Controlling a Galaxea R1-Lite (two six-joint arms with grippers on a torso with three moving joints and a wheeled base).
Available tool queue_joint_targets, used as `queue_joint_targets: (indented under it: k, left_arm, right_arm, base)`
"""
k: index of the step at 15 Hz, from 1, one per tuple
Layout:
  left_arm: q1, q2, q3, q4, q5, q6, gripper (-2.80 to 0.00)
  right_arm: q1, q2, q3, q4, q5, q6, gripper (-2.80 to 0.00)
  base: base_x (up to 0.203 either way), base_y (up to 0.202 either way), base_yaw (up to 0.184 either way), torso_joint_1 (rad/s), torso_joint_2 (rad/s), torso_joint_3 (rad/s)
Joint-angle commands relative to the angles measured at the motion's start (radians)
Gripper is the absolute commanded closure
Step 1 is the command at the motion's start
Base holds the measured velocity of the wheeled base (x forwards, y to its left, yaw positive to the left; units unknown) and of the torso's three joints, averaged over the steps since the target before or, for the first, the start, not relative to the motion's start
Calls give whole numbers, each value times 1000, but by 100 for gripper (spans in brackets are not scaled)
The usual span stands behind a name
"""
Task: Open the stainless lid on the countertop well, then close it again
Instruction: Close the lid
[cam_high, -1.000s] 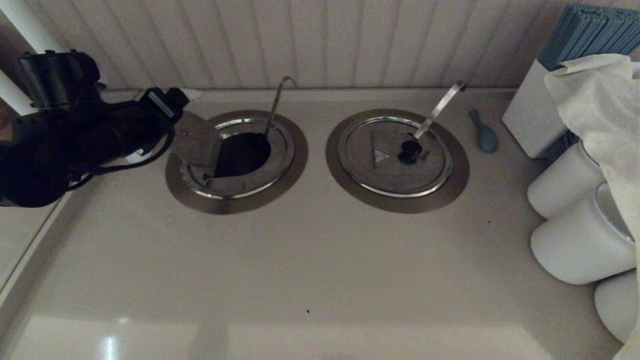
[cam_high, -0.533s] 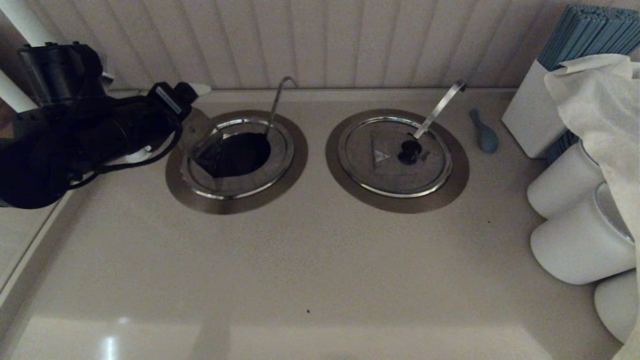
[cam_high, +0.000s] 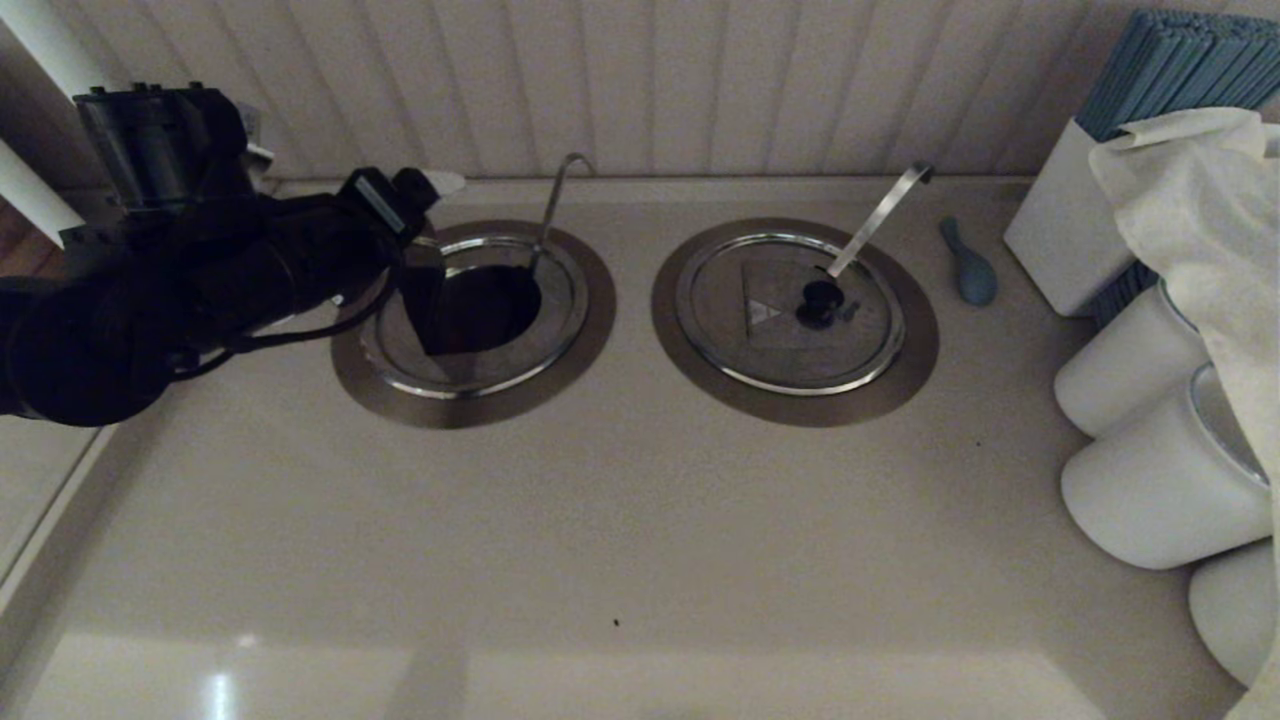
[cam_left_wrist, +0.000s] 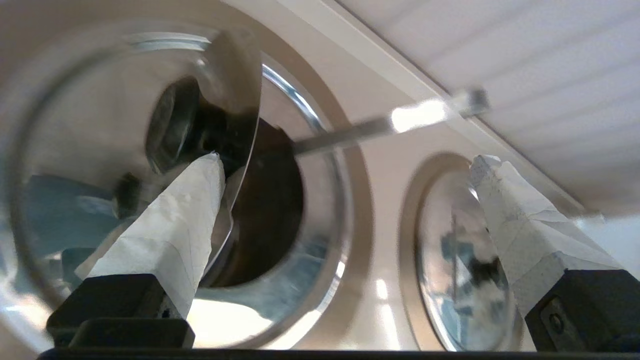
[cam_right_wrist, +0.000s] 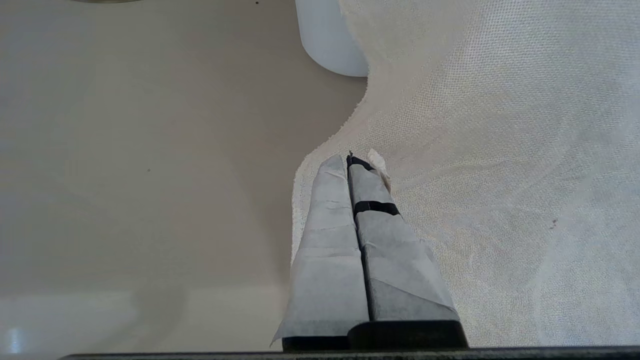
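Note:
The stainless lid (cam_high: 420, 290) stands folded up at the left side of the countertop well (cam_high: 490, 305), its flap about upright and its near face in shadow. The thin hooked rod (cam_high: 548, 215) rises from the dark hollow. My left gripper (cam_high: 425, 215) is open beside the flap. In the left wrist view one taped finger (cam_left_wrist: 170, 230) rests against the lid's knob side (cam_left_wrist: 115, 125), close to the black knob (cam_left_wrist: 200, 127), and the other finger (cam_left_wrist: 515, 225) stands far off. My right gripper (cam_right_wrist: 350, 160) is shut on nothing, over a white cloth, and is outside the head view.
The twin lid (cam_high: 770, 340) lies shut to the right with its flat ladle handle (cam_high: 880, 215). A small blue utensil (cam_high: 968, 265), a white box (cam_high: 1060, 240), a draped cloth (cam_high: 1200, 200) and white cylinders (cam_high: 1150, 480) crowd the right side. A panelled wall runs behind.
The lid flap has swung from leaning back on the left to about upright over the well. My left gripper has moved right and toward the wall with it.

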Motion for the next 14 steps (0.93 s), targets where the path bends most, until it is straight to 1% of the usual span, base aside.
queue_joint_targets:
  k: [1,9,12,13,14]
  left_arm:
    - [-16,2,1,-4,2,-1,-280]
    - [-25,2,7,-2,2,0,-280]
    - [-20,-9,12,-1,20,3,-280]
    - [-19,-16,19,2,29,13,-280]
    - [-19,-27,31,2,30,43,-280]
  right_arm:
    - [0,2,0,0,-2,0,0]
    - [0,0,0,0,0,0,0]
    - [0,2,0,0,0,0,0]
    - [0,0,0,0,0,0,0]
    - [0,0,0,0,0,0,0]
  base:
    - [0,0,0,0,0,0]
    - [0,0,0,0,0,0]
    - [0,0,0,0,0,0]
    - [0,0,0,0,0,0]
    - [0,0,0,0,0,0]
